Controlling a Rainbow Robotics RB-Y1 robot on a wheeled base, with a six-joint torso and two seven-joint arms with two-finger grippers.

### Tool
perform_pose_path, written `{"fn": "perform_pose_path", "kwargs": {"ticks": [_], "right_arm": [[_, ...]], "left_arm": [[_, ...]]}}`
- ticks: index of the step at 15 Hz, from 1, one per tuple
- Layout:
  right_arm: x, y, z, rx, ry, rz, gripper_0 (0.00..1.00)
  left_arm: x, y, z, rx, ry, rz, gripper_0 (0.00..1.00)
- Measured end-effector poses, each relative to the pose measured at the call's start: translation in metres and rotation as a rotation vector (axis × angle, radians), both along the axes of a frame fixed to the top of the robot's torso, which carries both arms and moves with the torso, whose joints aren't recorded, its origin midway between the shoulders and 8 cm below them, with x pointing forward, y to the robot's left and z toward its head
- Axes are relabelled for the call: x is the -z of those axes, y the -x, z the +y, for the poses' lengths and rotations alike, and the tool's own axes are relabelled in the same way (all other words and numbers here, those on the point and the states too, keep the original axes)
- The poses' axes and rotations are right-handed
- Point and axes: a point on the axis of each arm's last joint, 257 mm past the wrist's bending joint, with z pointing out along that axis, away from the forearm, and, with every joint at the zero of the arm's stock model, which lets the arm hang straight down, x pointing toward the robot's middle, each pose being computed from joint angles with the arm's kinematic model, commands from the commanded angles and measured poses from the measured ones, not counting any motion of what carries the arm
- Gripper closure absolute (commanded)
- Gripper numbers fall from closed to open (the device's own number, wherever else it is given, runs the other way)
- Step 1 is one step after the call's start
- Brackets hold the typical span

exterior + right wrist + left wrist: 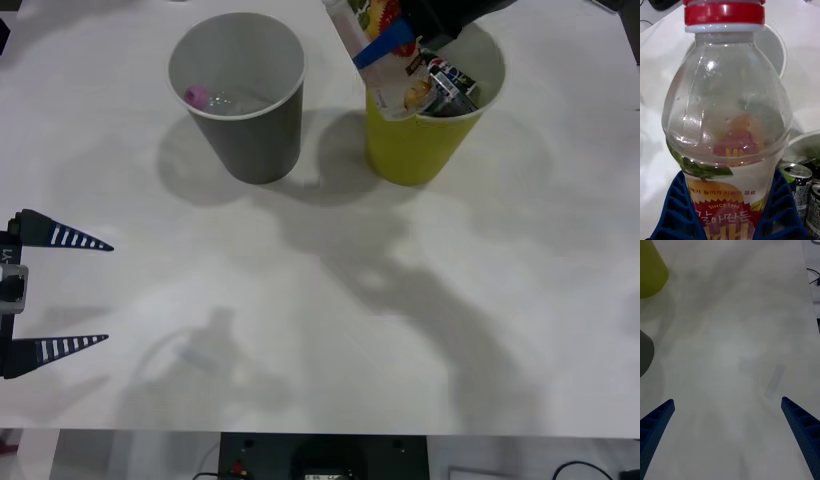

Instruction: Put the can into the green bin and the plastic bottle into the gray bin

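While the left arm waits at the table's near left edge, the right arm works over the bins
Front view, table [300, 330]: white, bearing both bins side by side at its far part
Front view, gray bin [240, 100]: upright just left of the green bin, a pink-capped bottle [205, 98] lying inside it
Front view, green bin [425, 135]: upright, dark cans [452, 82] inside it
Front view, plastic bottle [385, 50]: tilted above the green bin's left rim, its labelled body leaning toward the gray bin
Front view, right gripper [400, 40]: a blue finger lies across the bottle above the green bin; the dark wrist is behind it
Front view, left gripper [70, 292]: well away from the gray bin, fingers spread wide, nothing between them
Right wrist view, right gripper [730, 213]: blue fingers [673, 210] pinching the bottle's label from both sides; red cap [724, 13] points away, can tops beside it
Left wrist view, left gripper [730, 435]: fingers apart over bare table, green bin and gray bin at one edge
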Motion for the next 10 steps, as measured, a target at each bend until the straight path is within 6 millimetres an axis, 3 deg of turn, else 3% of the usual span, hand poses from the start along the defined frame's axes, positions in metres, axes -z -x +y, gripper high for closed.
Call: {"fn": "perform_pose_path", "kwargs": {"ticks": [10], "right_arm": [[-0.020,-0.039,0.111,0.023,0.032,-0.065,1.00]], "left_arm": [[0.000,0.000,0.000,0.000,0.000,0.000,0.02]]}}
